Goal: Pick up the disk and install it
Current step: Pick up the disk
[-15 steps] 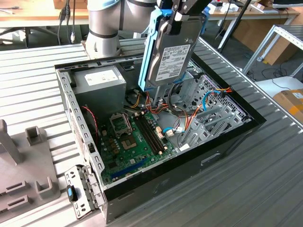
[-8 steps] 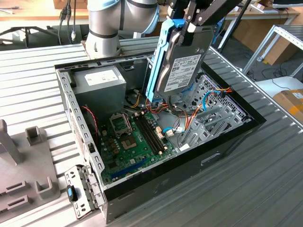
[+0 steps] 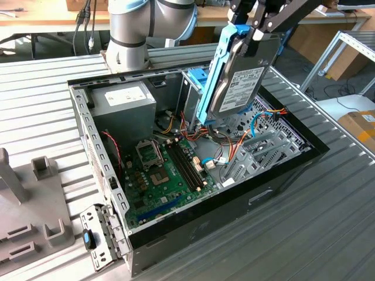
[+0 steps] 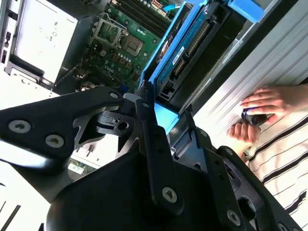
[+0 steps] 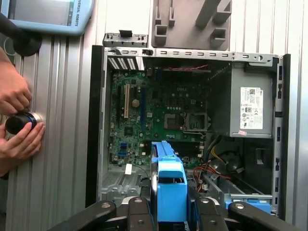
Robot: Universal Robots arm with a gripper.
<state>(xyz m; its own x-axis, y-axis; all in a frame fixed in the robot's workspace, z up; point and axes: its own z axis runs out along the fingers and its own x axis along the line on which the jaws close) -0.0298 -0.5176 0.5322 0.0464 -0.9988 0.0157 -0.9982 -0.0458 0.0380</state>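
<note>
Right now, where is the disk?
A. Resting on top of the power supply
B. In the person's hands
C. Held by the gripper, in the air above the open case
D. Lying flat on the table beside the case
C: in the exterior view the gripper is clamped on the disk, which hangs tilted in the air over the open computer case, clear of the motherboard.

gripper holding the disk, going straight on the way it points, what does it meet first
The disk in the gripper would likely meet the orange cables by the motherboard first; depth unclear.
</note>
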